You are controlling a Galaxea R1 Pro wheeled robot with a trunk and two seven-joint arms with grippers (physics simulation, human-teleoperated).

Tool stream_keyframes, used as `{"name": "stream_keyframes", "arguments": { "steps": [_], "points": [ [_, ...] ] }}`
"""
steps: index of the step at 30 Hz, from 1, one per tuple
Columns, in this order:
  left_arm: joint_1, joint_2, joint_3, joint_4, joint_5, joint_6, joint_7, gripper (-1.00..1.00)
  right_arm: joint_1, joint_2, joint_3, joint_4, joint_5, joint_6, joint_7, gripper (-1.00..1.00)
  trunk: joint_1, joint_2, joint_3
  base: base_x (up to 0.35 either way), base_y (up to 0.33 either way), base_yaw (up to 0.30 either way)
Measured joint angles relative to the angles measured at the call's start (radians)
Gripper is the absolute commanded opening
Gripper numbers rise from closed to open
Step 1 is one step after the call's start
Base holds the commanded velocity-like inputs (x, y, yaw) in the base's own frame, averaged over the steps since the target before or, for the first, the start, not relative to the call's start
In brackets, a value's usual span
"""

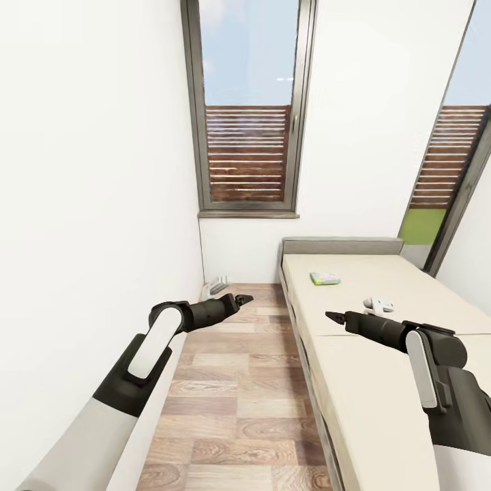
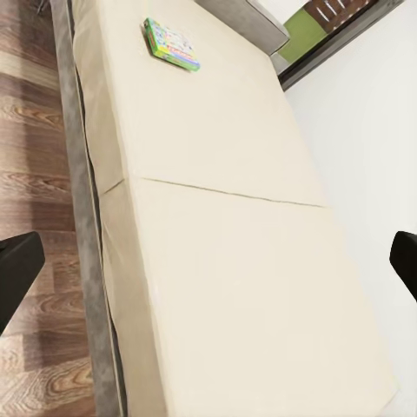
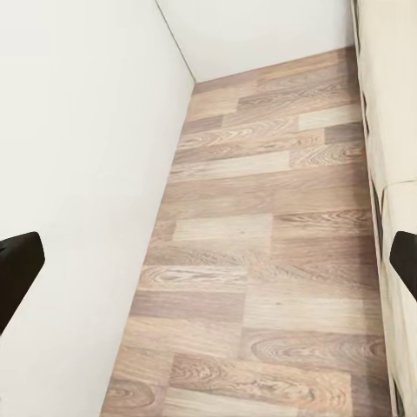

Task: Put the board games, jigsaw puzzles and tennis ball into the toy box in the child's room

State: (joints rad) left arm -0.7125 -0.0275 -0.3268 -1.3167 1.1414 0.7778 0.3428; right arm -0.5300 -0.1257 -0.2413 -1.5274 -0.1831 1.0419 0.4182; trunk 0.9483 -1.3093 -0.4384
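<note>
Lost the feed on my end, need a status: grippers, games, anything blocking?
Left gripper and right gripper open, empty. One board game flat on the bed near the headboard, untouched. White shape beside the right gripper is part of my own wrist. Floor path open.

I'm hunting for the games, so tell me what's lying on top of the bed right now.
On the bed a green-edged board game lies flat near the headboard. The pale shape nearer the robot, behind the right hand, is part of my own right wrist, not a thing on the bed.
</note>
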Motion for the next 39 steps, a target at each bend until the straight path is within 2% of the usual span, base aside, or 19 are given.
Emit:
{"name": "stream_keyframes", "arguments": {
  "steps": [16,39],
  "points": [
    [0.000,-0.001,-0.001,0.000,0.001,0.000,0.000,1.00,0.000,0.000,0.000,0.000,0.000,0.000,0.000,1.00,0.000,0.000,0.000,0.000,0.093,0.000],
    [0.000,-0.001,-0.001,0.000,0.002,0.001,0.000,1.00,-0.001,0.000,-0.001,0.000,0.000,0.000,0.000,1.00,0.000,0.000,0.000,0.001,0.014,0.000]
  ]
}}
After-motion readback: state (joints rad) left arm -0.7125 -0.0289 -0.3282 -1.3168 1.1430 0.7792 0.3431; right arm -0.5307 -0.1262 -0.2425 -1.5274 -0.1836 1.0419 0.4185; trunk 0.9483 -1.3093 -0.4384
